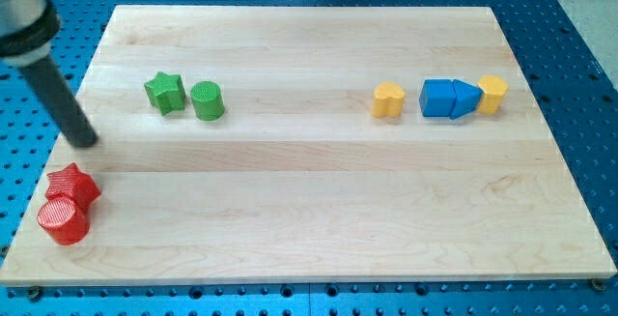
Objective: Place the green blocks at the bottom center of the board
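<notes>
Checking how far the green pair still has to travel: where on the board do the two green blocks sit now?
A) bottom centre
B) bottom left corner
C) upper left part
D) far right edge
C: the green star and the green cylinder stand side by side in the board's upper left part, to the view's right of my tip; the bottom left corner holds the red blocks.

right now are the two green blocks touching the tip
No, my tip sits apart, to the view's left of the green star and green cylinder, with bare board between.
</notes>
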Tool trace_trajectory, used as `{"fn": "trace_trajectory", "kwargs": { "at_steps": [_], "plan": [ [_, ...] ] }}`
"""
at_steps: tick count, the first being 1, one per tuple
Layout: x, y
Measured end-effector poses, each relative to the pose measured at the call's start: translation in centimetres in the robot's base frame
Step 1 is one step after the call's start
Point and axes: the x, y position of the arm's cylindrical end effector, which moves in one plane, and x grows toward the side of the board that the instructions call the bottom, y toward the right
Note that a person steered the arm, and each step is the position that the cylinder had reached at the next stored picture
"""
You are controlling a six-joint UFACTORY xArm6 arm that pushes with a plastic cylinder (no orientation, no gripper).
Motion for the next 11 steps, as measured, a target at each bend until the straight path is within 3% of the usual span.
{"fn": "trace_trajectory", "kwargs": {
  "at_steps": [1,4,5,6,7,9,10,11],
  "plan": [
    [-3.9,0.6],
    [-4.7,16.6],
    [-3.6,21.9],
    [2.0,20.5],
    [5.8,23.2],
    [-3.0,23.3],
    [-1.2,27.4],
    [8.7,27.5]
  ]
}}
